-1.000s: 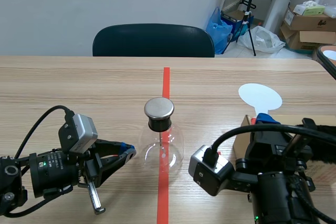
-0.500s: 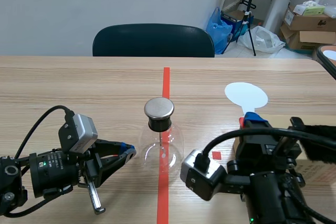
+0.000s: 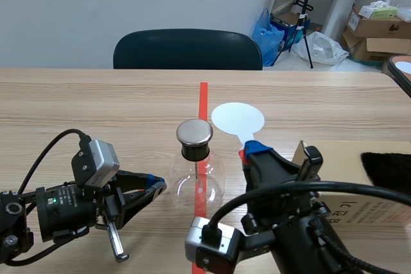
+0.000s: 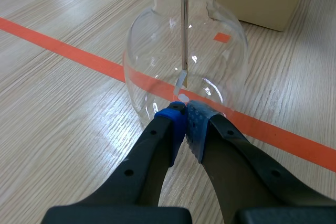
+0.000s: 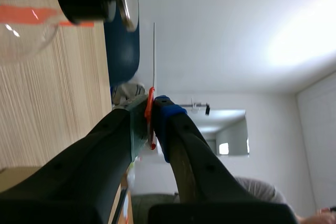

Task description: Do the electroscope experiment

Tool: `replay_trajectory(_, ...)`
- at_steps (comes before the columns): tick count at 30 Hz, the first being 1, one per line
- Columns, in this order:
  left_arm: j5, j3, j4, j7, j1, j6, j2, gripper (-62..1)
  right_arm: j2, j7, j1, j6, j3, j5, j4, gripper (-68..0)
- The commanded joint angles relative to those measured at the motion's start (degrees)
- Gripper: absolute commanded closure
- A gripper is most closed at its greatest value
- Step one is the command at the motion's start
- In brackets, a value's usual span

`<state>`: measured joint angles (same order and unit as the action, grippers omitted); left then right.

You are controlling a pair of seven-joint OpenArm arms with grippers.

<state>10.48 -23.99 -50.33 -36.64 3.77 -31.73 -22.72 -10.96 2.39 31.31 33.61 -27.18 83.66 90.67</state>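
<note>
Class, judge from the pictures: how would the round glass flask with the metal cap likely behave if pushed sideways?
The flask looks like thin clear glass, so it is probably light and fragile. Its round belly curves in toward the table, and the metal cap sits high, so a push may rock or tip it. Smooth glass might also slide.

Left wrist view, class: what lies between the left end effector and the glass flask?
Nothing: only a short bare stretch of wooden table separates the shut left end effector from the glass flask, shown in the left wrist view.
</note>
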Motion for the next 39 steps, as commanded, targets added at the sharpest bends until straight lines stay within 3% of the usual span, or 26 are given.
replay_trajectory(1,-0.79,0.11,-0.9,-1.03,0.04,-0.35,-0.02,-3.1,-0.28,1.36,-0.37,0.61,-0.11,0.04,0.48,-1.1)
replay_trajectory(11,-0.79,0.11,-0.9,-1.03,0.04,-0.35,-0.02,-3.1,-0.28,10.03,-0.37,0.61,-0.11,0.04,0.48,-1.0)
replay_trajectory(39,-0.79,0.11,-0.9,-1.03,0.04,-0.35,-0.02,-3.1,-0.28,10.23,-0.37,0.61,-0.11,0.04,0.48,-1.1)
